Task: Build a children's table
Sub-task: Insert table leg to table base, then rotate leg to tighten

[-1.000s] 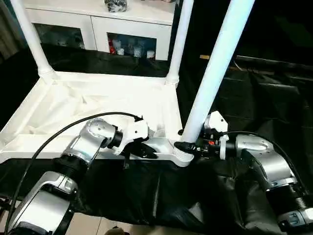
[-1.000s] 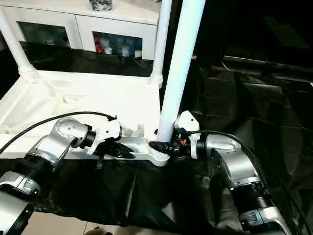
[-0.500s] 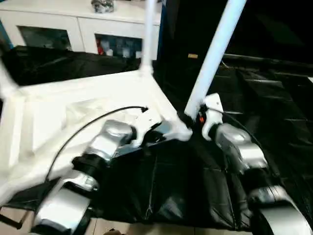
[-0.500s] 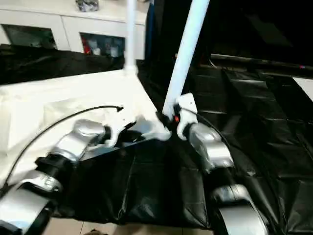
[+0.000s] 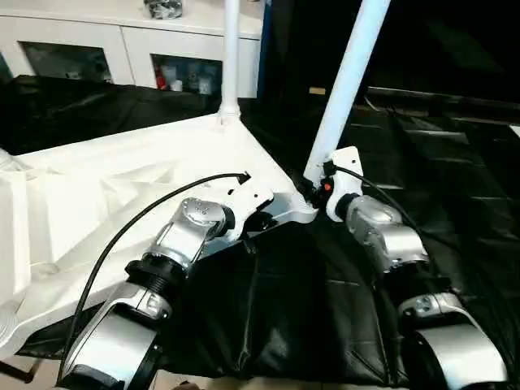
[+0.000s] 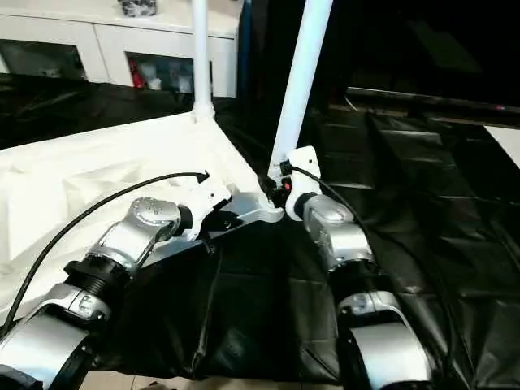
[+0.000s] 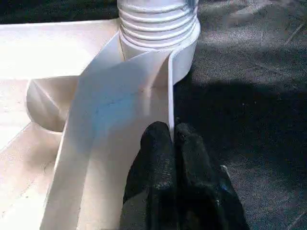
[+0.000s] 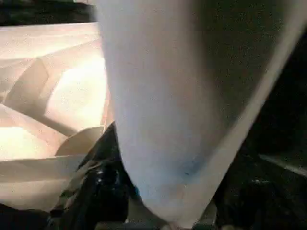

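The white tabletop lies upside down on black cloth, ribbed underside up. One white leg stands in its far corner socket. A second leg rises, leaning right, from the ribbed right-hand corner socket. My left gripper is shut on the thin rim of the tabletop just beside that corner. On the other side of the corner, my right gripper is closed around the base of the leaning leg, with one black finger showing beside the tube.
A white cabinet with glass doors stands along the back, with a dark object on top. Black cloth covers the floor to the right and in front. My left arm's black cable loops over the tabletop.
The tabletop has swung round, its right-hand corner now farther from me, both grippers going with it. The far-left leg has left the picture. The view has also shifted.
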Tool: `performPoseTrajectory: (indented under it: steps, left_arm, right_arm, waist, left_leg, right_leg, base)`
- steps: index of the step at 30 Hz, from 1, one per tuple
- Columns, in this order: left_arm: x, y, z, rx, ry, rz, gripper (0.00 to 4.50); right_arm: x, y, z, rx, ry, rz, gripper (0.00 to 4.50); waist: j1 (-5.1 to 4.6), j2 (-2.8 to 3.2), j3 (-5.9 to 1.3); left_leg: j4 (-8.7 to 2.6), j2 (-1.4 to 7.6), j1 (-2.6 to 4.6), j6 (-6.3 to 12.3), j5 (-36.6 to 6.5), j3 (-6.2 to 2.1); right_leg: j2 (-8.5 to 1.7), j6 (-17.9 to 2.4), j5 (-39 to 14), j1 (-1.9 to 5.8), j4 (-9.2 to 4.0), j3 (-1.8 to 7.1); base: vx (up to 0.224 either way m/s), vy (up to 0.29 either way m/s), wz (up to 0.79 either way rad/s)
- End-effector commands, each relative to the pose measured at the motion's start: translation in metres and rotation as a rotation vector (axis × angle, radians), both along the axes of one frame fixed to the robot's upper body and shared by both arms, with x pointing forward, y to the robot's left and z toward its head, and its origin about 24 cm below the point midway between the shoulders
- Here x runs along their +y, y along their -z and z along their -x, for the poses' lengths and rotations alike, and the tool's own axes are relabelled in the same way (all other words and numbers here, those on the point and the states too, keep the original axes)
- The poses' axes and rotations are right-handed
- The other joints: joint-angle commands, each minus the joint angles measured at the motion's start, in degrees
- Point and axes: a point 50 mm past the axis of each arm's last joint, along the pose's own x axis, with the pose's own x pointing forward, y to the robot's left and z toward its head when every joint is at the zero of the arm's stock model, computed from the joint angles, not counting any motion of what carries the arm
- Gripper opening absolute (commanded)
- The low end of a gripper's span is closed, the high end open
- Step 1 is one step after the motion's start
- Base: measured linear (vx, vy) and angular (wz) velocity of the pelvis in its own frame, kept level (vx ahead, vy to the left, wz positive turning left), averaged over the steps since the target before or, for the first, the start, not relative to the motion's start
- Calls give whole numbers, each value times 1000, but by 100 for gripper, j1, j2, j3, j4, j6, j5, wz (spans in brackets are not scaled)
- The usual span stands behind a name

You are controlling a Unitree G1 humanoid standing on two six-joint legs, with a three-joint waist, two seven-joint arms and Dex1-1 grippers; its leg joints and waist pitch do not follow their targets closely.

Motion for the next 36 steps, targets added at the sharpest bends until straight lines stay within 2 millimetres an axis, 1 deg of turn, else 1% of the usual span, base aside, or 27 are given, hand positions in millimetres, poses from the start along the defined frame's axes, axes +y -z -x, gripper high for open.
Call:
performPoseTrajectory:
  steps: [1,2,4,5,6,7,8,9,10,11,12,13,15,16,18,19,20,21,22,23,24,26,27,28,29,31,36]
  left_arm:
    - [-24,-19,1,-73,94,71,0]
    - [-22,-20,1,-79,106,79,0]
    - [-20,-21,1,-86,125,81,0]
    - [-19,-22,2,-100,158,80,0]
    - [-18,-23,3,-103,170,79,0]
    - [-17,-25,5,-114,209,86,0]
    - [-16,-25,5,-116,224,92,0]
    - [-15,-26,6,-112,243,100,0]
    - [-13,-27,8,-105,260,100,0]
    - [-12,-26,8,-98,271,98,0]
    - [-10,-26,10,-98,302,90,0]
    - [-8,-26,11,-96,319,85,0]
    - [-5,-25,12,-92,342,76,0]
    - [-4,-24,13,-90,356,71,0]
    - [1,-23,16,-74,406,67,0]
    - [2,-23,17,-69,415,66,0]
    - [4,-23,18,-64,437,61,0]
    - [6,-23,19,-59,462,57,0]
    - [6,-23,19,-59,462,57,0]
    - [8,-23,20,-49,480,57,0]
    - [10,-23,22,-42,504,55,0]
    - [12,-23,24,-31,525,52,0]
    - [15,-22,25,-17,549,44,0]
    - [15,-22,25,-17,549,44,0]
    - [16,-22,26,-13,558,42,0]
    - [17,-21,27,-6,568,43,0]
    - [19,-20,27,7,575,47,0]
  right_arm:
    - [16,40,22,199,-82,-23,266]
    - [16,35,21,177,-109,-38,293]
    - [15,32,21,159,-133,-49,301]
    - [13,29,21,142,-155,-54,313]
    - [12,27,21,136,-163,-57,313]
    - [10,23,23,111,-200,-55,325]
    - [9,22,24,100,-220,-50,338]
    - [7,20,26,87,-247,-37,346]
    - [6,19,28,73,-280,-23,346]
    - [5,18,30,65,-303,-13,359]
    - [2,17,34,53,-353,7,359]
    - [-1,16,37,48,-383,18,359]
    - [-4,16,41,46,-427,33,359]
    - [-7,15,44,46,-451,40,359]
    - [-14,15,53,44,-552,80,359]
    - [-16,15,55,44,-574,88,359]
    - [-19,14,59,41,-616,102,359]
    - [-21,12,63,40,-663,111,359]
    - [-21,12,63,40,-663,111,359]
    - [-23,9,66,45,-697,112,359]
    - [-25,7,69,47,-729,115,359]
    - [-27,5,71,50,-755,128,359]
    - [-29,4,72,52,-776,144,359]
    - [-29,4,72,52,-776,144,359]
    - [-29,3,73,56,-788,146,343]
    - [-28,3,74,65,-811,137,333]
    - [-28,7,80,92,-839,132,295]
  waist:
    - [15,78,-258]
    - [9,70,-268]
    - [14,73,-273]
    - [35,58,-286]
    - [47,66,-294]
    - [49,62,-317]
    - [73,44,-339]
    - [88,57,-342]
    - [98,46,-344]
    - [135,48,-339]
    - [136,60,-334]
    - [162,59,-324]
    - [179,79,-312]
    - [187,71,-304]
    - [226,82,-291]
    - [252,77,-289]
    - [249,90,-294]
    - [259,80,-292]
    - [282,80,-294]
    - [285,87,-299]
    - [289,78,-296]
    - [305,92,-304]
    - [306,118,-304]
    - [301,110,-302]
    - [300,99,-306]
    - [304,106,-307]
    - [335,98,-323]
  left_leg:
    - [-491,390,117,-208,-1833,-175]
    - [-489,387,79,-158,-1630,-167]
    - [-469,381,88,-87,-1486,-144]
    - [-447,372,75,-1,-1336,-135]
    - [-436,373,73,39,-1226,-129]
    - [-410,367,66,128,-964,-120]
    - [-368,361,57,277,-654,-103]
    - [-358,361,49,348,-507,-105]
    - [-335,350,52,492,-321,-83]
    - [-330,360,61,562,-319,-73]
    - [-332,359,61,571,-346,-73]
    - [-338,371,74,558,-451,-72]
    - [-358,385,84,484,-607,-71]
    - [-364,391,94,419,-711,-66]
    - [-370,400,104,353,-805,-67]
    - [-370,400,107,330,-805,-63]
    - [-371,397,93,319,-784,-64]
    - [-369,396,96,314,-783,-66]
    - [-354,399,105,343,-752,-54]
    - [-354,401,97,362,-701,-58]
    - [-353,398,93,367,-688,-57]
    - [-343,409,94,388,-679,-53]
    - [-342,411,94,374,-694,-61]
    - [-343,407,93,366,-723,-55]
    - [-341,402,90,340,-743,-55]
    - [-342,405,96,306,-772,-59]
    - [-314,397,96,362,-609,-52]
  right_leg:
    - [-460,-1149,-1227,72,-505,274]
    - [-444,-1216,-844,109,-462,265]
    - [-445,-1280,-571,110,-442,271]
    - [-454,-1293,-378,144,-434,275]
    - [-459,-1308,-225,151,-417,279]
    - [-458,-1372,141,175,-370,273]
    - [-451,-1412,610,201,-324,271]
    - [-450,-1438,840,207,-299,267]
    - [-430,-1511,1134,198,-274,258]
    - [-445,-1549,1135,191,-279,257]
    - [-443,-1569,1084,186,-284,258]
    - [-436,-1560,919,190,-305,252]
    - [-436,-1563,644,173,-319,253]
    - [-431,-1535,476,169,-327,256]
    - [-442,-1481,259,168,-352,261]
    - [-434,-1456,260,166,-346,262]
    - [-443,-1467,295,165,-327,266]
    - [-438,-1453,274,170,-339,260]
    - [-435,-1457,352,166,-327,264]
    - [-438,-1485,434,170,-311,259]
    - [-430,-1485,436,178,-314,255]
    - [-436,-1510,469,170,-294,250]
    - [-441,-1540,449,163,-290,246]
    - [-436,-1544,409,159,-301,245]
    - [-440,-1554,374,166,-298,248]
    - [-438,-1562,325,166,-297,247]
    - [-435,-1599,609,172,-265,246]
  base:
    - [0,0,0]
    - [0,0,0]
    - [0,0,0]
    - [0,0,0]
    - [0,0,0]
    - [0,0,0]
    - [0,0,0]
    - [0,0,0]
    - [0,0,0]
    - [0,0,0]
    - [0,0,0]
    - [0,0,0]
    - [0,0,0]
    - [0,0,0]
    - [0,0,0]
    - [0,0,0]
    - [0,0,0]
    - [0,0,0]
    - [0,0,0]
    - [0,0,0]
    - [0,0,0]
    - [0,0,0]
    - [0,0,0]
    - [0,0,0]
    - [0,0,0]
    - [0,0,0]
    - [0,0,0]
